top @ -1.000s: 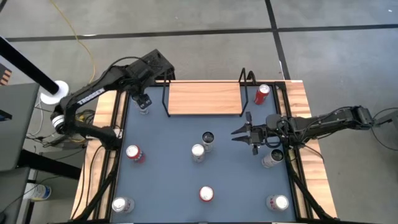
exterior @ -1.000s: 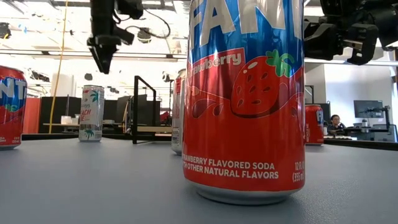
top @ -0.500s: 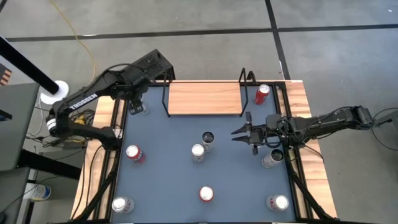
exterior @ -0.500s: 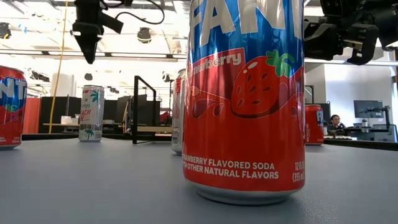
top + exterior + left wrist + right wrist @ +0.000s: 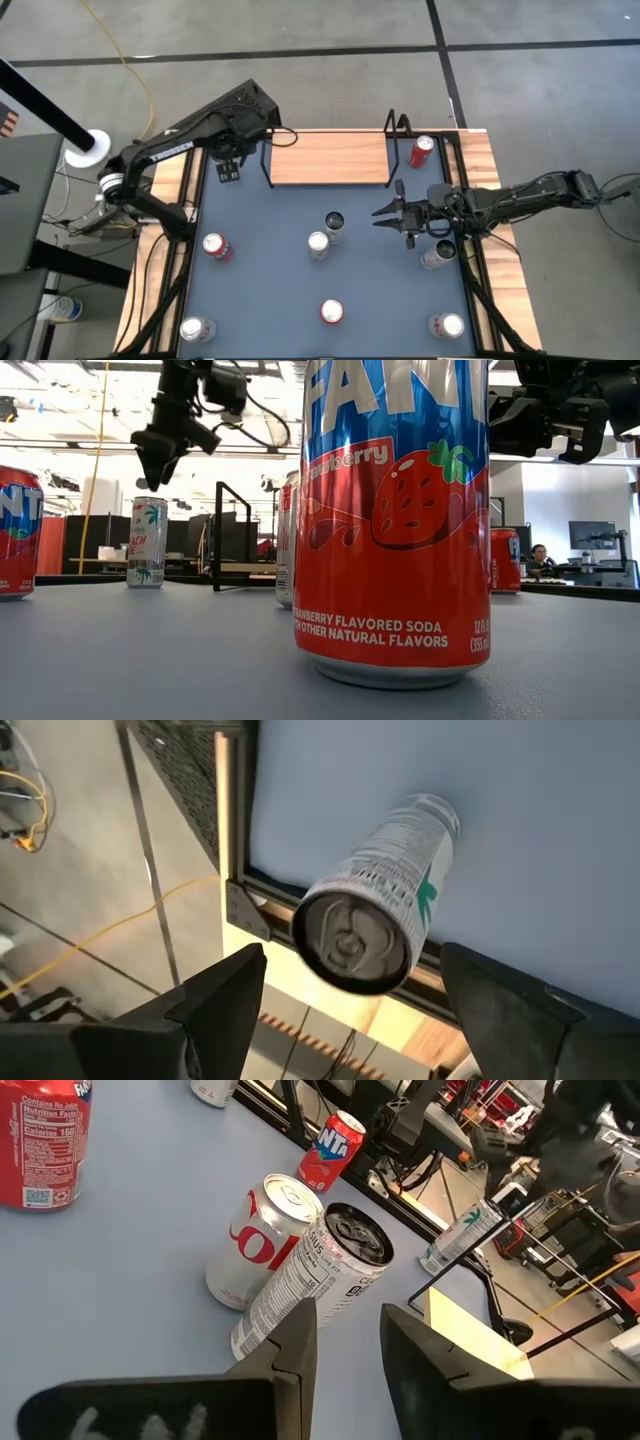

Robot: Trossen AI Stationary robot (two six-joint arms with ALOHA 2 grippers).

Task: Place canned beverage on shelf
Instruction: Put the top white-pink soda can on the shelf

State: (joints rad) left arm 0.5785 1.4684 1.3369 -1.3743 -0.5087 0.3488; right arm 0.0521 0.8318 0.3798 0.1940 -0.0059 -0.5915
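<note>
Hovering over the table's far-left corner, the left gripper (image 5: 229,170) hangs with its fingers (image 5: 215,995) spread wide apart above a white can with green print (image 5: 385,910), which stands upright on the blue-grey table top (image 5: 270,280) close to the table's wooden edge; the wrist view looks almost straight down on the can's lid, and the fingers touch nothing. In the low view the same gripper (image 5: 158,460) is only just above that can (image 5: 146,542), clear of it. The shelf (image 5: 328,158), a light-wood board on a black wire frame, sits empty at the far middle of the table, just to the right of the left gripper. The right gripper (image 5: 392,213) waits in the air right of the table's middle, its fingers (image 5: 300,1345) slightly apart and closed on nothing, pointed toward a dark-lidded can (image 5: 334,221) and a silver-topped can (image 5: 318,243) standing side by side near the centre. A red can (image 5: 422,150) stands beside the shelf's right end, another red can (image 5: 214,245) stands at the left, and further cans sit along the near edge, among them a red strawberry soda can (image 5: 395,510) that fills the low view's foreground.
</note>
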